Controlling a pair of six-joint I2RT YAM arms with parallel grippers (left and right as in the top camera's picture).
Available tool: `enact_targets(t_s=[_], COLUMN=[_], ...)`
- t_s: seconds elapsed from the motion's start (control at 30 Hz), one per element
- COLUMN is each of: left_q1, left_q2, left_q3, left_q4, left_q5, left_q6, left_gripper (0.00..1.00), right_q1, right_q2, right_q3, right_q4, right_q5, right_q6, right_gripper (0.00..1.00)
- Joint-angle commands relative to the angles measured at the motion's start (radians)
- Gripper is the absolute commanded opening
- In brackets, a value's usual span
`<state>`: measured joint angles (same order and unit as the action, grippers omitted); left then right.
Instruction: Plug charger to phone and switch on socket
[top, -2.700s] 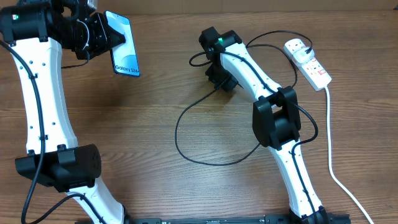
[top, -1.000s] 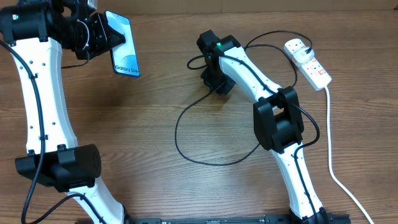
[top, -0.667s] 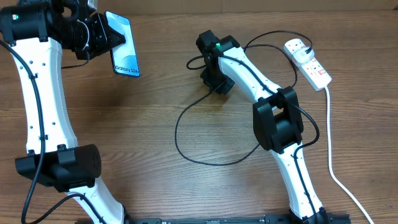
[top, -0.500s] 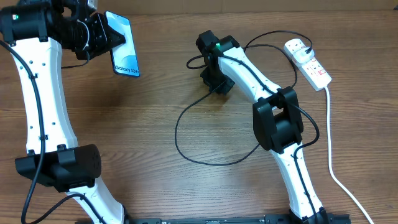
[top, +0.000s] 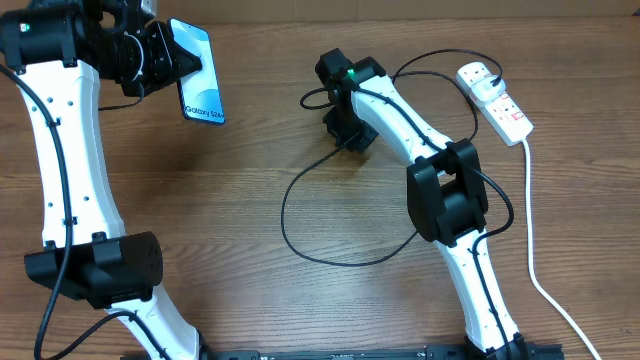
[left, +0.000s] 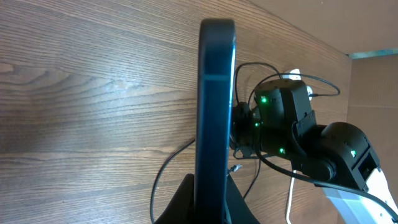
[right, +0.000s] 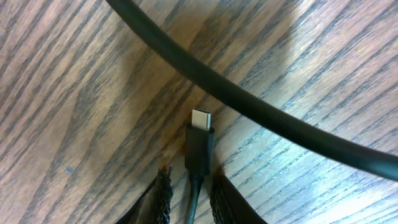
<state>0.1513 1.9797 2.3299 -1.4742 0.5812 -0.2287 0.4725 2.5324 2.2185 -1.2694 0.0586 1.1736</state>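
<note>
My left gripper (top: 163, 57) is shut on the phone (top: 200, 75) and holds it up off the table at the back left, with its blue screen showing from overhead. The left wrist view shows the phone (left: 216, 106) edge-on between my left gripper's (left: 209, 190) fingers. The charger's black cable (top: 300, 240) loops across the table to the socket (top: 495, 98). Its connector (right: 199, 146) lies on the wood and sticks out past my right gripper (right: 191, 177). That gripper's fingers stand narrowly open astride the cable, with wood showing on both sides. From overhead, my right gripper (top: 345, 138) sits low at mid-table.
The socket's white cord (top: 535, 250) runs down the right side to the front edge. A second stretch of black cable (right: 261, 112) crosses just beyond the connector. My right arm (top: 445, 200) spans the middle right of the wooden table (top: 200, 250).
Since the earliest frame my right gripper has shifted slightly left, and the cable end moved with it. Nothing has visibly moved over the last second.
</note>
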Motion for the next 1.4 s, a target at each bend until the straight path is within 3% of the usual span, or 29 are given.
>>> enact_targets(t_s=[0.0,0.77,0.93,1.17,1.37], left_q1=[-0.003,-0.003,-0.003,-0.003,-0.003], left_q2=[-0.005,-0.005,-0.005,-0.005,-0.005], left_q3=[0.006,0.007,0.007,0.007,0.007], left_q4=[0.003,-0.008,-0.011,-0.011,-0.011], left_q5=[0.011,0.01,0.01,0.01,0.011], left_q6=[0.023,0.027,0.028,0.028,0.027], left_gripper=[0.04,0.04,0.04,0.04,0.04], right_q1=[-0.032,-0.039,-0.042,-0.042,-0.042], right_q2=[0.081,0.081,0.081,0.081,0.079], right_q3=[-0.052,-0.052,-0.052,-0.052,-0.045], right_q4=[-0.008,0.005,0.0,0.004,-0.008], right_q5=[0.044,0.053,0.053,0.028,-0.005], right_q6=[0.008,0.009,0.008,0.008,-0.004], right_gripper=[0.22,0.25,0.21,0.04,0.04])
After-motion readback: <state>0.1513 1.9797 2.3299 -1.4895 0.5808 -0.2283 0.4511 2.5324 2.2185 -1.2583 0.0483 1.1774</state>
